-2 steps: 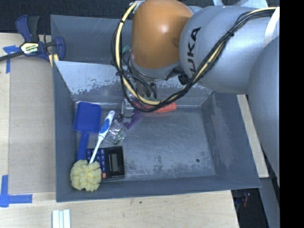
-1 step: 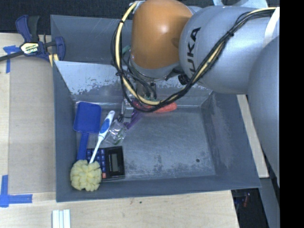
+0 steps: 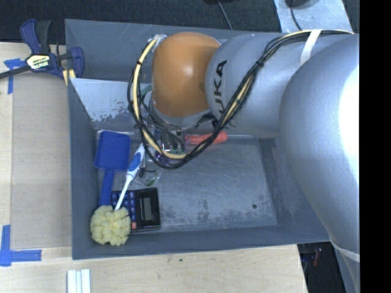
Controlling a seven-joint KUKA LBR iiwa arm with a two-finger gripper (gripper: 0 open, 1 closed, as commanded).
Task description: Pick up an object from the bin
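My gripper [image 3: 148, 175] pokes out below the orange wrist cover at the bin's left side, low over the floor. It is right beside a white-handled scrubber with a blue grip [image 3: 129, 179] that lies slanted across a black calculator [image 3: 145, 209]. The calculator's top edge is just under the gripper. A blue plastic scoop [image 3: 112, 152] lies to the left along the bin's left wall. Nothing shows as held.
The scrubber's yellow knobbly head [image 3: 110, 226] sits in the front left corner at the handle's lower end. A red-orange thing [image 3: 204, 139] peeks out from under the arm near the back wall. The arm and its cables cover the bin's back and right.
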